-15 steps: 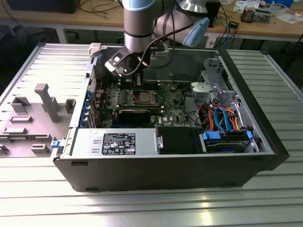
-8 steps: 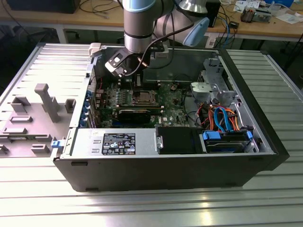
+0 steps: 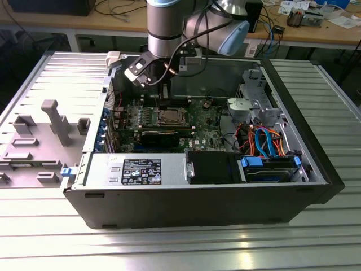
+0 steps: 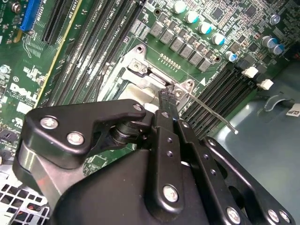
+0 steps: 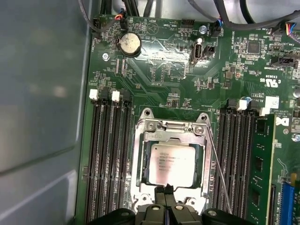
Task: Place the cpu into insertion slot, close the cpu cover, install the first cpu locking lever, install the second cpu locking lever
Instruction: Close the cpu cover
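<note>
The cpu (image 5: 171, 164), a silver-grey square chip, lies flat in the insertion slot (image 5: 148, 123) on the green motherboard (image 5: 178, 79). The silvery cpu cover (image 5: 139, 154) lies down around it, and the chip shows through its window. My gripper (image 5: 167, 189) is shut, with its black fingertips (image 4: 165, 96) together at the cover's near edge; whether they touch it I cannot tell. A thin wire locking lever (image 5: 218, 171) runs along one side of the socket, and its free end (image 4: 232, 130) sticks out over the memory slots. In the exterior view my gripper (image 3: 164, 104) reaches down into the case just behind the socket (image 3: 169, 117).
Black memory slots (image 5: 110, 159) flank the socket on both sides, and a green memory stick (image 5: 260, 173) stands in one. A coin battery (image 5: 129, 44) and cables lie beyond. The open case (image 3: 293, 186) holds a power supply (image 3: 141, 169) and drive bays with cables (image 3: 265, 141).
</note>
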